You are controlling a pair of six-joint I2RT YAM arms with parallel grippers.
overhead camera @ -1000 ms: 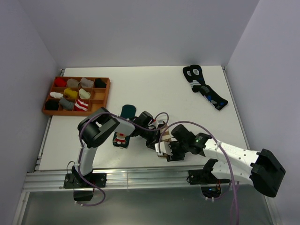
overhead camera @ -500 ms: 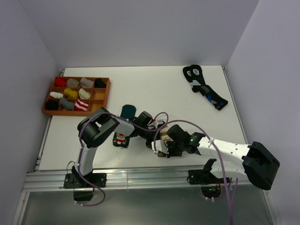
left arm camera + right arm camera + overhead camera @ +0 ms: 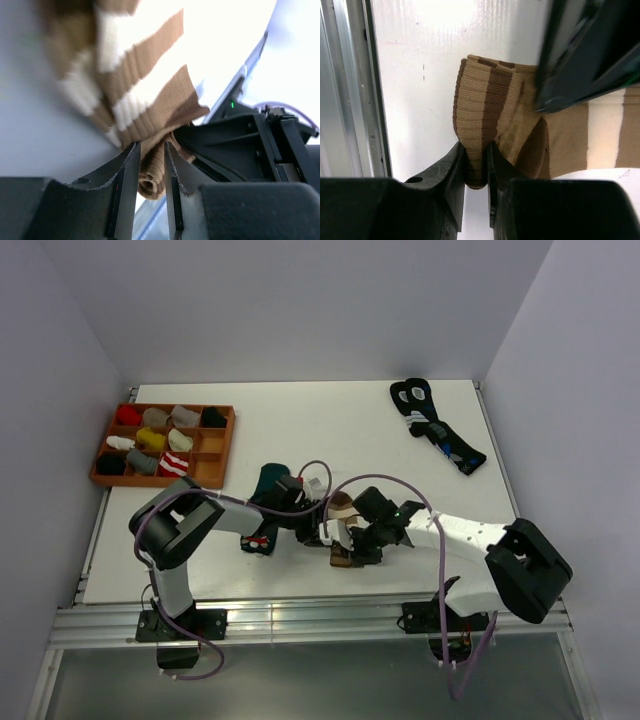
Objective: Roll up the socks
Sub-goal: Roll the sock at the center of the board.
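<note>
Brown sock (image 3: 485, 115) with cream horizontal stripes; dark green sock (image 3: 270, 478) with red-and-white figure; black socks (image 3: 437, 428) with blue-and-white marks; orange-brown tray (image 3: 210, 456); white table (image 3: 330, 430).

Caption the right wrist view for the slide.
Right gripper shut on the folded end of the brown striped sock, which lies on the white table.

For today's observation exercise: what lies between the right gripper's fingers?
A fold of the brown striped sock, pinched by the right gripper; the right wrist view shows it.
</note>
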